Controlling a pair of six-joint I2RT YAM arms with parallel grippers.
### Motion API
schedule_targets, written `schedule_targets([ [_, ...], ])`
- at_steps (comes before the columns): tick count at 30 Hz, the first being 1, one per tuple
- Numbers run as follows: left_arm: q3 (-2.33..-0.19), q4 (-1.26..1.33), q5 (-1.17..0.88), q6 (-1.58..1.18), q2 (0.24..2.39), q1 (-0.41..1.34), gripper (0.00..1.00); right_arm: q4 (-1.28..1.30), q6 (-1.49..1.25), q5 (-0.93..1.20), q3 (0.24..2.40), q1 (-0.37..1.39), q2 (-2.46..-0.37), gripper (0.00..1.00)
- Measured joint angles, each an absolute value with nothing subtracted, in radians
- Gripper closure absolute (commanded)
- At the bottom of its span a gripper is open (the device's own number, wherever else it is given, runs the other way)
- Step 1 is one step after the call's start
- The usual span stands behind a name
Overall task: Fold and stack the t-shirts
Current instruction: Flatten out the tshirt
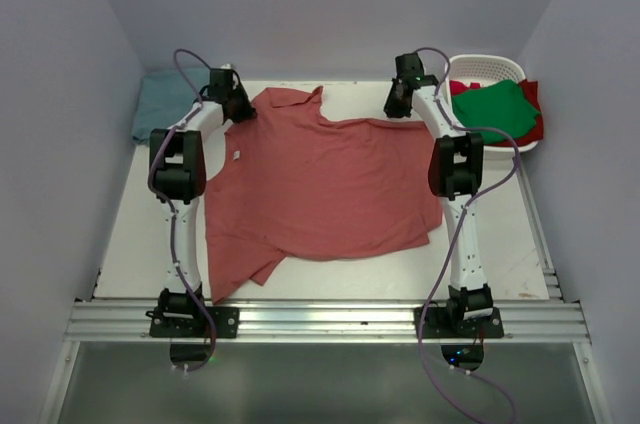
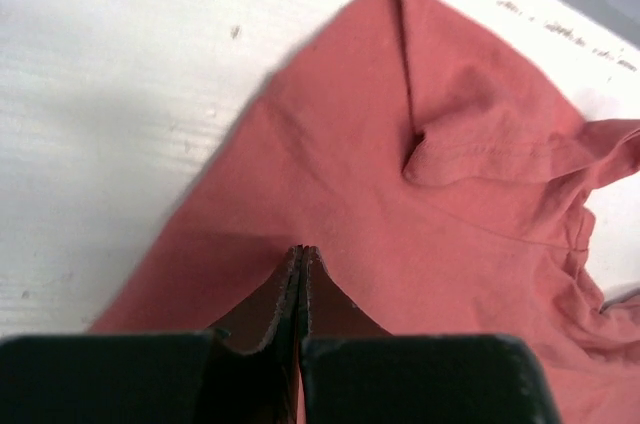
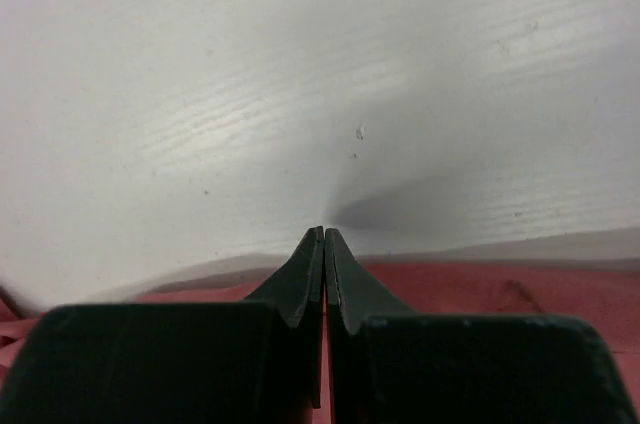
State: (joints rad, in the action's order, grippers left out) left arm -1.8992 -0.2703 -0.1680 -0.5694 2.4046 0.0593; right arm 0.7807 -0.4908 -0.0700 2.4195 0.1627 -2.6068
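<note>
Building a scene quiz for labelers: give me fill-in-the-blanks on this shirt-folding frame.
1. The brick-red shirt spread between the arms has a ____ at its neck.
2. The teal shirt sits at the far ____ corner of the table.
3. The green shirt lies on the white slotted ____.
4. The left gripper and right gripper both have jaws ____.
Answers: collar; left; basket; shut.

The teal-blue shirt [image 1: 158,102] lies partly hidden behind the left arm [image 1: 190,124].
</note>
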Motion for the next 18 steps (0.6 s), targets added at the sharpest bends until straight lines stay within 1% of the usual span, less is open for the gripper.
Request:
schedule_targets([
  [6,-1.817,-0.13,-0.159,-0.574,2.329,0.046,1.0,0.582,-0.486,-0.118,2.333,0.163,-2.565,0.93],
  [10,-1.779,-0.075,-0.141,-0.576,2.222,0.018,1.0,0.481,-0.466,-0.16,2.223,0.163,-2.462,0.91],
  [13,-1.72,-0.032,-0.155,-0.581,2.091,-0.01,1.0,0.379,-0.453,-0.173,2.015,0.166,-2.274,0.93],
  [14,-1.69,-0.015,-0.162,-0.582,2.041,-0.019,1.0,0.353,-0.45,-0.178,1.94,0.167,-2.199,0.98],
  [15,-1.655,-0.01,-0.167,-0.582,1.986,-0.025,1.0,0.335,-0.443,-0.184,1.877,0.171,-2.125,1.0],
  [18,-1.549,-0.007,-0.177,-0.58,1.836,-0.016,1.0,0.342,-0.432,-0.199,1.788,0.191,-1.958,1.0],
])
